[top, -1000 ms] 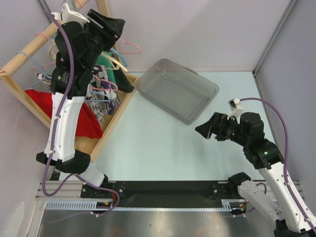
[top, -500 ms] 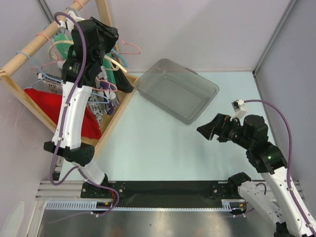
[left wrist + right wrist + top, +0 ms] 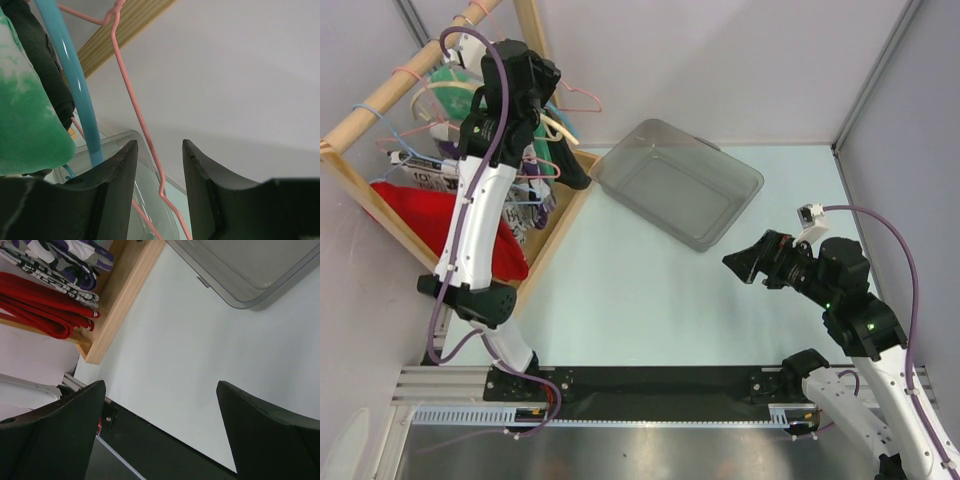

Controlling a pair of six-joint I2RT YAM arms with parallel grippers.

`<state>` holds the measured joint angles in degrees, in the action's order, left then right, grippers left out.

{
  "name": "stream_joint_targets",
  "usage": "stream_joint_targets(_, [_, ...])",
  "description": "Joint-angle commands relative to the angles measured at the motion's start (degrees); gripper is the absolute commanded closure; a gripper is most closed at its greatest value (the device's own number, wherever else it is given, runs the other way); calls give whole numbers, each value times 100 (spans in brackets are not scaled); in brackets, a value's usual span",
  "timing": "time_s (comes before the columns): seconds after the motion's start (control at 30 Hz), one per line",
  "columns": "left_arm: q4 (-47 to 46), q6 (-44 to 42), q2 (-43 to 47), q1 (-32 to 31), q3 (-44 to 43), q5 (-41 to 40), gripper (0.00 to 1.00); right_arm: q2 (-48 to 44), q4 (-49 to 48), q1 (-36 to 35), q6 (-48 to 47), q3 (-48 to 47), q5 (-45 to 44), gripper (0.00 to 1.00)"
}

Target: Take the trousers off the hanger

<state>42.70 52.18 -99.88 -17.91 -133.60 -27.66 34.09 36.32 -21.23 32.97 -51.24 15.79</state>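
The pink wire hanger [image 3: 588, 98] hangs from the wooden rail at the back left. In the left wrist view its wire [image 3: 131, 97] runs down between my left gripper's [image 3: 159, 145] fingers. The jaws stand partly apart and the wire touches neither one. From above, the left gripper [image 3: 535, 75] is raised at the rail among the hangers. The black trousers [image 3: 570, 165] hang below it, and show as dark fabric [image 3: 42, 60] at the left wrist view's upper left. My right gripper [image 3: 740, 262] hovers wide open over the table at the right, holding nothing.
A clear grey bin [image 3: 677, 183] lies at the table's back centre. The wooden rack [image 3: 550, 235] holds a red cloth [image 3: 490, 240], purple-and-white garments [image 3: 535, 180], a green cloth [image 3: 25, 115], a blue hanger [image 3: 75, 85] and a cream hanger [image 3: 552, 125].
My left arm has moved lower and its jaws have narrowed around the pink wire. The right arm has drifted slightly to the right, still open.
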Motion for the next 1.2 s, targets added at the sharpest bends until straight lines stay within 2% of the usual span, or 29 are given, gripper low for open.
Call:
stream_joint_targets(0.0, [2, 169, -172, 86, -183, -143, 53, -16, -19, 14, 43, -255, -138, 0])
stream_joint_targets(0.23, [-191, 310, -383, 174, -237, -56, 55, 37, -81, 23, 60, -272, -226, 0])
stream_joint_targets(0.33, [-340, 266, -454, 183, -254, -64, 59, 80, -98, 23, 60, -290, -226, 0])
stream_joint_targets(0.43, [-524, 257, -463, 200, -202, -55, 73, 89, -107, 14, 69, -307, -234, 0])
stream_joint_targets(0.7, [-1193, 82, -366, 209, 185, 120, 87, 81, -90, 14, 69, -307, -243, 0])
stream_joint_targets(0.73, [-1254, 64, -357, 209, 194, 138, 93, 72, -90, 14, 69, -316, -261, 0])
stream_joint_targets(0.8, [-1299, 46, -331, 209, 203, 182, 100, 63, -81, 23, 69, -325, -261, 0])
stream_joint_targets(1.0, [-1895, -392, -217, 174, 229, 332, 100, 98, -81, 14, 86, -334, -243, 0])
stream_joint_targets(1.17, [-2563, -1472, -15, -98, 256, -28, 100, 151, -89, 32, 95, -412, -208, 0])
